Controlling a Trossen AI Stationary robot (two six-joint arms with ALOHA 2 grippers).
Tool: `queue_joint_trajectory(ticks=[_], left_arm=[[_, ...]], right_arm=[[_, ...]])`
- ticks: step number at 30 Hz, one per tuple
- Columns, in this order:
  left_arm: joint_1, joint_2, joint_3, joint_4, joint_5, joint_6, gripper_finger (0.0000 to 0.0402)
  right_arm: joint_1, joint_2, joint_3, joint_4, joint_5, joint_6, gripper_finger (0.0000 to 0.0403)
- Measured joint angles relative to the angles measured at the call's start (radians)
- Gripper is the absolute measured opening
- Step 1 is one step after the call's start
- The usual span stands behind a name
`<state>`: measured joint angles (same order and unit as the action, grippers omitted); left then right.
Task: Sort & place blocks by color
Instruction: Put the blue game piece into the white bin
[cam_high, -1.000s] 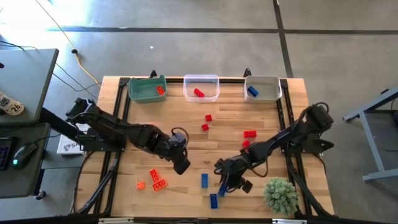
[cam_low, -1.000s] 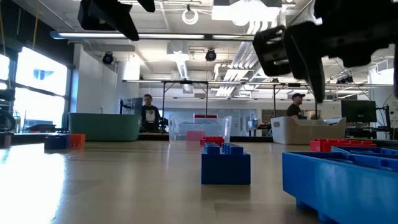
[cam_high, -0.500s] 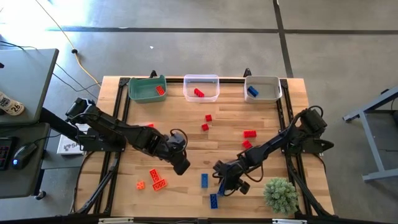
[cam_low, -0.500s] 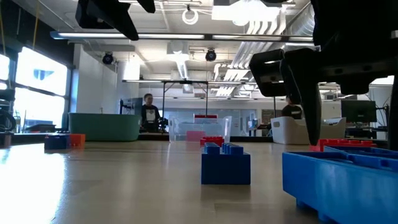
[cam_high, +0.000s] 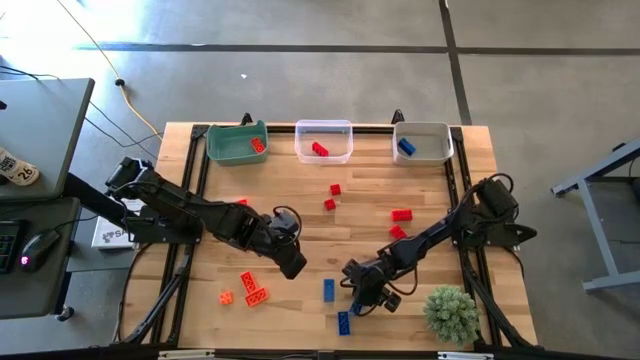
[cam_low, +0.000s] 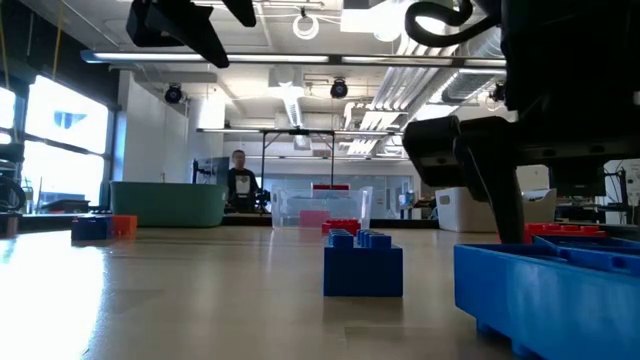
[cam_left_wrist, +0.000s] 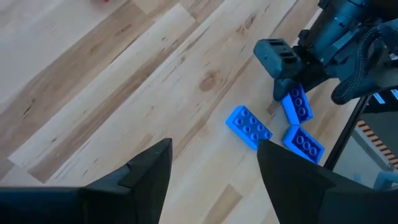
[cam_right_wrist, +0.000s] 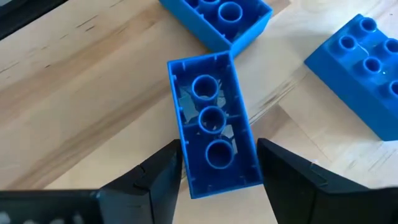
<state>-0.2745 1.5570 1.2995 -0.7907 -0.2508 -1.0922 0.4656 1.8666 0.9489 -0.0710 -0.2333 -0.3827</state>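
Note:
My right gripper is open low over the table's near right part, also seen in the high view. Its fingers stand on either long side of an oblong blue block lying hollow side up. Two more blue blocks lie beside it, one studs up, one hollow side up. My left gripper hangs open above bare wood near the table's middle. Orange blocks lie at near left, red blocks at mid-table. Each bin holds one block. My right gripper comes from above with its fingers along both long sides of the overturned blue block, at one end. I cannot tell whether they touch it. The block lies flat on the table.
Green bin, clear bin and grey bin stand in a row at the far edge. A small green plant sits at the near right corner, close to my right arm. People show in the room behind.
My right gripper has come down toward the blue blocks. The left arm and the blocks have kept still.

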Motion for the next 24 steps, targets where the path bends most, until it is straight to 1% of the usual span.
queue_joint_trajectory(ticks=[3, 7, 8, 14, 17, 24], left_arm=[[0.005, 0.000, 0.000, -0.003, 0.000, 0.020, 0.0225], [0.021, 0.000, 0.000, -0.009, 0.000, 0.045, 0.0225], [0.027, 0.000, 0.000, -0.013, 0.000, 0.057, 0.0225], [0.075, 0.000, 0.000, -0.052, 0.000, 0.133, 0.0225], [0.108, 0.000, 0.000, -0.085, -0.014, 0.168, 0.0225], [0.202, 0.000, 0.000, -0.190, -0.074, 0.311, 0.0225]], right_arm=[[0.000, -0.002, 0.000, 0.005, 0.008, 0.007, 0.0177], [0.001, -0.002, 0.000, 0.012, 0.016, 0.032, 0.0124], [0.000, -0.002, 0.000, 0.013, 0.016, 0.051, 0.0116], [0.000, -0.006, 0.000, 0.014, 0.037, 0.175, 0.0116], [0.000, -0.022, -0.002, -0.010, 0.108, 0.200, 0.0116], [-0.035, -0.109, -0.003, -0.126, 0.351, 0.225, 0.0116]])
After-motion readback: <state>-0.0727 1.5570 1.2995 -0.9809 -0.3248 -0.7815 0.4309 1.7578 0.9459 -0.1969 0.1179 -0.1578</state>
